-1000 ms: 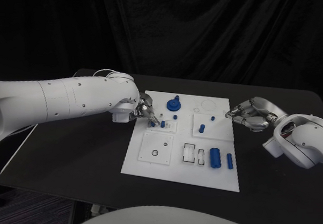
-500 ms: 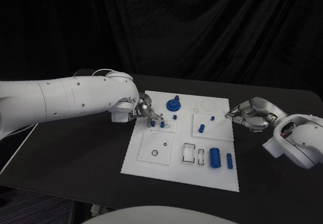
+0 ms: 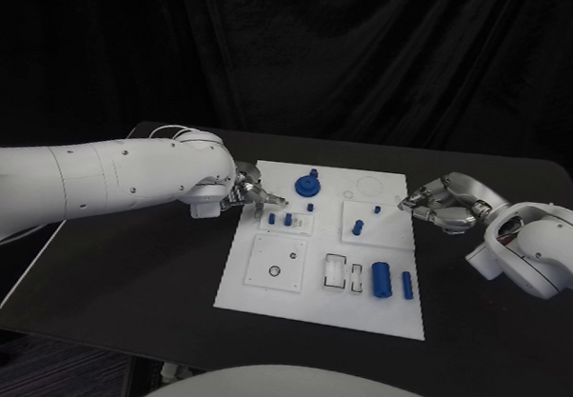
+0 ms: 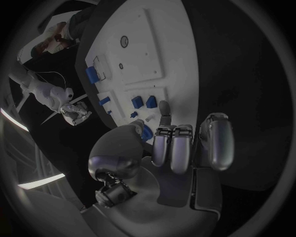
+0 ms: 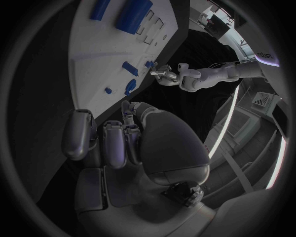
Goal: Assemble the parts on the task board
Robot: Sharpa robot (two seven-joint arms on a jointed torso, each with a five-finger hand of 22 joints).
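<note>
Left hand [image 3: 254,198] sits at the task board [image 3: 324,303] left edge, fingers curled, nothing visibly in them. Two small upright blue pegs [image 3: 280,220] stand just right of it — nearest parts, left arm's reach. Right hand [image 3: 438,205] curled at the far right edge, also holding nothing; large blue cylinder [image 3: 380,278] lies lengthwise near-to-far, closer to it.

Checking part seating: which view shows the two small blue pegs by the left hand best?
Head view: the two small blue pegs stand side by side on the task board, unobstructed, beside the left hand. Left wrist view shows them closer but distorted. Right wrist view shows small blue pieces near that hand; which ones is unclear.
</note>
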